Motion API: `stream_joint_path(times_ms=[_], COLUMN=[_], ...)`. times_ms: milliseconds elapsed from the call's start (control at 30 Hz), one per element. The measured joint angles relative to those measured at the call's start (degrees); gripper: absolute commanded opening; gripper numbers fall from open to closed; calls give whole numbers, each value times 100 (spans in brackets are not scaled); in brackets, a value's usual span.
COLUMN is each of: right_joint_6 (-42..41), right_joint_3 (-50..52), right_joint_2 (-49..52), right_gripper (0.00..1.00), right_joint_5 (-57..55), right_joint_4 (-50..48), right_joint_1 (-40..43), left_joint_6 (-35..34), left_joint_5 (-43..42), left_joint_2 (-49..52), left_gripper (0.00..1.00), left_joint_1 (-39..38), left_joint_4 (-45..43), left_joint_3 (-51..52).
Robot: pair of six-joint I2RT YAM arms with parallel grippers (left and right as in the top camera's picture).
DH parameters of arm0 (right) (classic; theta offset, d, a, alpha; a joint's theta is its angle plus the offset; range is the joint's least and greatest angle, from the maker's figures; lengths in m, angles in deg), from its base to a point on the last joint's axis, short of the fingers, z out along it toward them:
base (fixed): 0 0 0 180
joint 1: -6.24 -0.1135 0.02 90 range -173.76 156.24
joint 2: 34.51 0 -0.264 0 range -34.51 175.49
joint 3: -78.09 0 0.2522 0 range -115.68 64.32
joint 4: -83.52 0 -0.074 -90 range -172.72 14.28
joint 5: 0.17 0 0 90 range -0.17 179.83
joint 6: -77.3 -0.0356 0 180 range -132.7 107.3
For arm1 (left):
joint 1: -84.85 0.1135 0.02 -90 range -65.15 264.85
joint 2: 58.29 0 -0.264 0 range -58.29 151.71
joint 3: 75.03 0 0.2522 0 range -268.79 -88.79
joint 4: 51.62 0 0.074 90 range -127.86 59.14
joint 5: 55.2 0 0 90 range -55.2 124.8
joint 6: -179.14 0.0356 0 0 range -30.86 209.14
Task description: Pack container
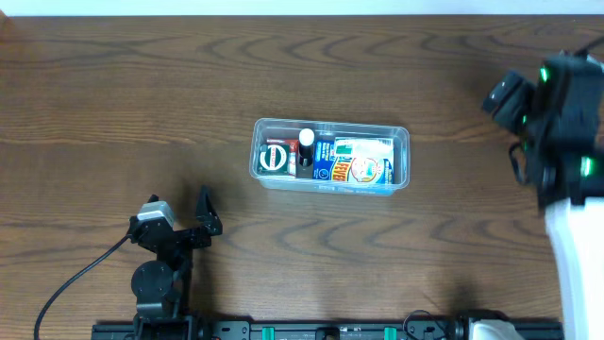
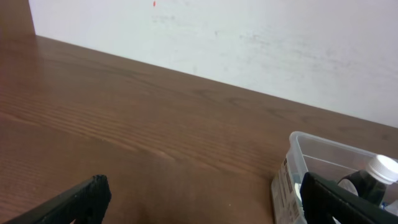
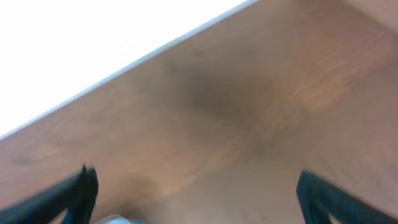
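Dark wood-grain table (image 1: 113, 94), white wall (image 2: 249, 37) behind, clear container (image 1: 359, 128) mid-table, left fingers (image 2: 74, 199) spread, right fingers (image 3: 323, 196) spread

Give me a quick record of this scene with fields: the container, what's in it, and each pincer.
container: clear tub, middle of the table
contents: white-capped bottle, round green-black item, printed packets
left pincer: open, empty, apart from the container
right pincer: open, empty, above the table

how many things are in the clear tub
4 visible in the container: a dark round pack at its left end, a white-capped bottle, a blue pack, and a large printed pack on the right. More may lie underneath.
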Motion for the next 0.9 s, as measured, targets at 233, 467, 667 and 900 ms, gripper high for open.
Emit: stream_joint_path(times_ms=[233, 467, 667, 900], right_joint_6=[905, 1141, 1202, 1287], right_joint_3=[2400, 4527, 5792, 6747], right_joint_2=[-2026, -4214, -5388, -5943], right_gripper=[99, 99, 99, 99], right_joint_5=[1309, 1690, 1788, 1788], right_joint_4=[-1954, -2752, -2887, -3641], right_joint_1=[-33, -33, -33, -33], left_joint_6=[0, 0, 0, 2], left_joint_5=[-4, -2, -4, -2], left_joint_2=[7, 7, 11, 11], left_gripper=[98, 98, 98, 98], left_joint_1=[0, 0, 0, 0], left_joint_4=[4, 4, 4, 4], left_joint_3=[-2, -4, -4, -4])
